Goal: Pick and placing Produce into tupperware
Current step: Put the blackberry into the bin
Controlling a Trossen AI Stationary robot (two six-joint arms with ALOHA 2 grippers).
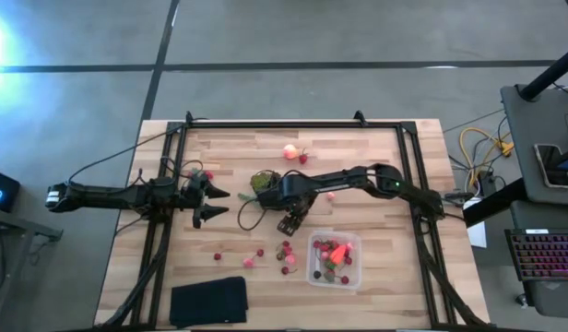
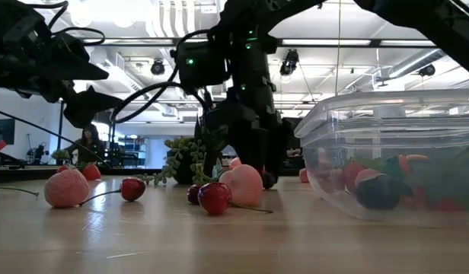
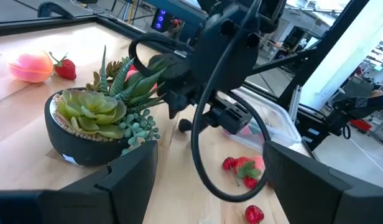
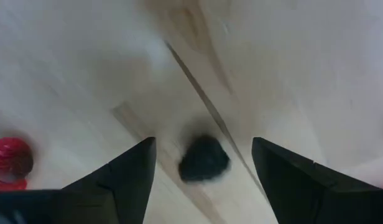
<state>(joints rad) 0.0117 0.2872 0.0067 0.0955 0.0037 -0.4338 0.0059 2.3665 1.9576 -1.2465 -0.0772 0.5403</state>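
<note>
Left gripper (image 1: 213, 204) idles with fingers apart, well off. Right gripper (image 4: 204, 163), also apart and empty, points down at a dark berry (image 4: 204, 158) right between its fingers, tupperware (image 1: 334, 259) just beside, rightward.

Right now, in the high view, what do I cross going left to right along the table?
Left gripper → potted succulent → right gripper → clear tupperware holding produce.
</note>
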